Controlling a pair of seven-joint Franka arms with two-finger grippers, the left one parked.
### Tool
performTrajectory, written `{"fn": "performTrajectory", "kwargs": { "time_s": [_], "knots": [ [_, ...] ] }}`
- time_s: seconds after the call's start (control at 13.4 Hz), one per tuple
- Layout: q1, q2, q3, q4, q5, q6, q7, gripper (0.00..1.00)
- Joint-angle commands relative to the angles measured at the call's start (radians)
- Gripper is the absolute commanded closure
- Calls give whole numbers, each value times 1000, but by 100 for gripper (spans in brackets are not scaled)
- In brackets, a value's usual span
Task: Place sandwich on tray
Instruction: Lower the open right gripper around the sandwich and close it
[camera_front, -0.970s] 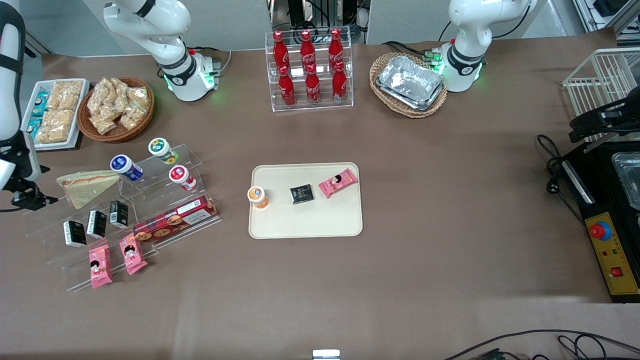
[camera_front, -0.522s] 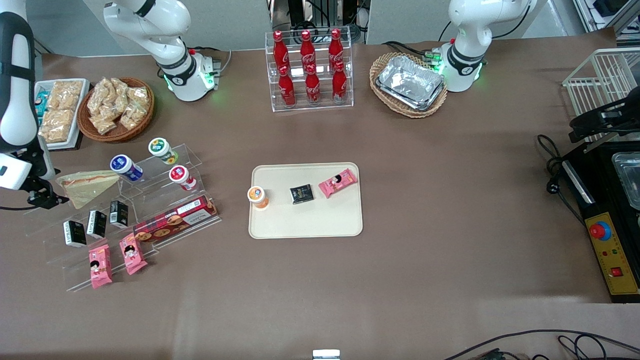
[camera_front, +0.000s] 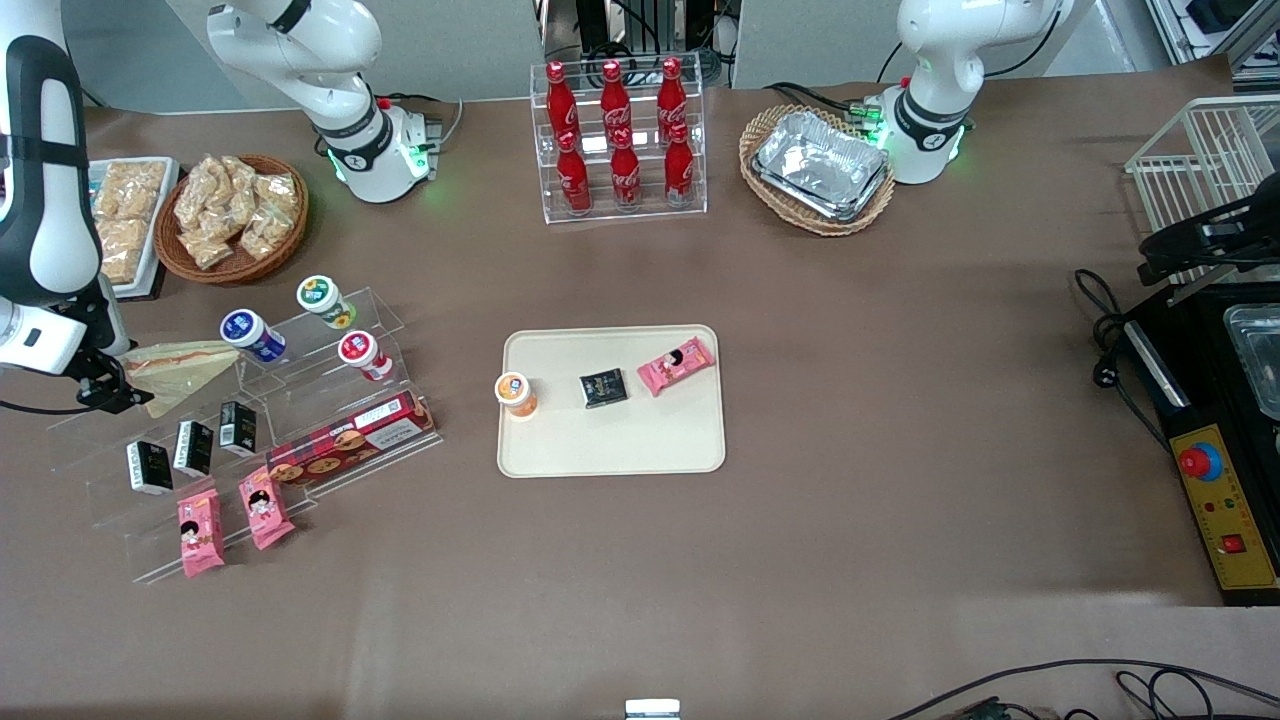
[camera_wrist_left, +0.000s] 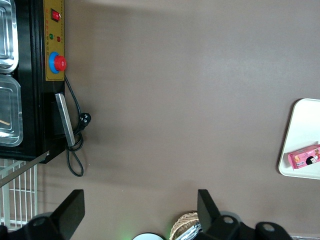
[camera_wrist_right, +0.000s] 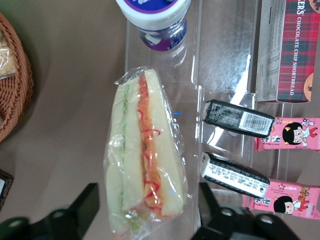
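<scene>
Hand hovers open, fingers straddling the wide end of the sandwich, gripping nothing. Sandwich sits on its clear stand; grasp, lift and carry to the tray all remain.

Wrapped wedge sandwich lies on the clear stand; cream tray sits mid-table, well apart.

The front view looks steeply down on the whole surface from high up, while the right wrist view looks closely down on the sandwich, seen in both.
</scene>
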Motion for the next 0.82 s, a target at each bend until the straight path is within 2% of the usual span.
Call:
{"fn": "performTrajectory", "kwargs": {
  "time_s": [0.0,0.07,0.15,0.22,0.52,0.75],
  "knots": [
    [7,-31,-3,-31,18,20,-16,65],
    [10,-30,-3,-30,29,18,-15,74],
    [10,-31,-3,-28,63,17,-12,92],
    [6,-30,-3,-27,86,11,-10,100],
    [7,-34,-3,43,107,-40,27,100],
    [13,-33,-1,194,107,-182,88,100]
  ]
}}
